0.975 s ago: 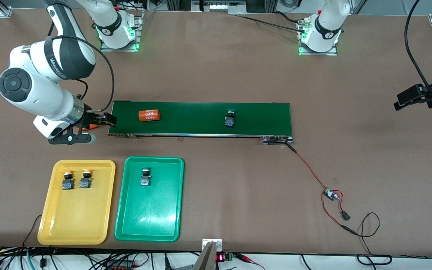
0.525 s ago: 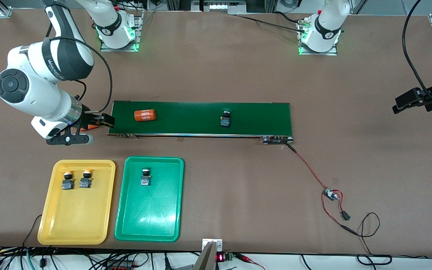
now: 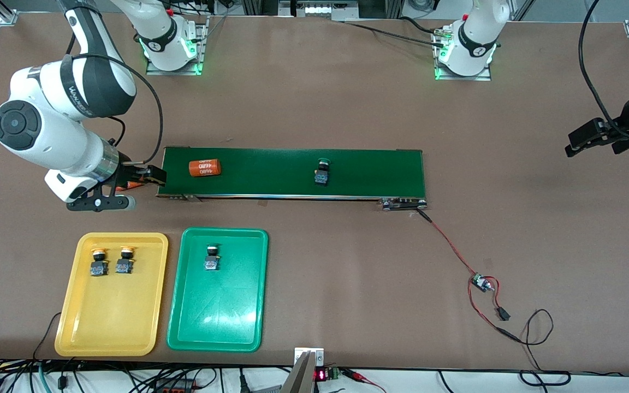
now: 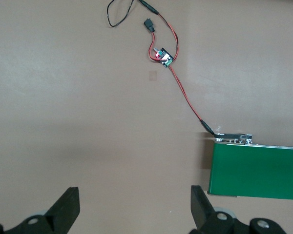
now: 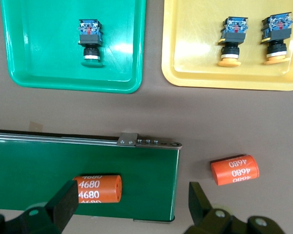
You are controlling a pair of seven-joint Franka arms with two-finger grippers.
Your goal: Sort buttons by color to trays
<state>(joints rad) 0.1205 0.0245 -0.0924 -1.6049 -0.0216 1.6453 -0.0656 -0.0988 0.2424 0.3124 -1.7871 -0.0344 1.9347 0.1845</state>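
Remaining: green-capped black-and-blue push-button switch [image 3: 321,172] lay mid-way along long dark-green conveyor belt [image 3: 292,172]; right gripper [image 3: 108,203], jaws apart, hovered at belt's end; left gripper [image 3: 593,143], jaws apart, waited well clear.

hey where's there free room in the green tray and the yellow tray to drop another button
In the green tray, one green button sits at the conveyor belt end; the rest is bare. In the yellow tray, two yellow buttons crowd that same end; its part nearer the front camera is bare.
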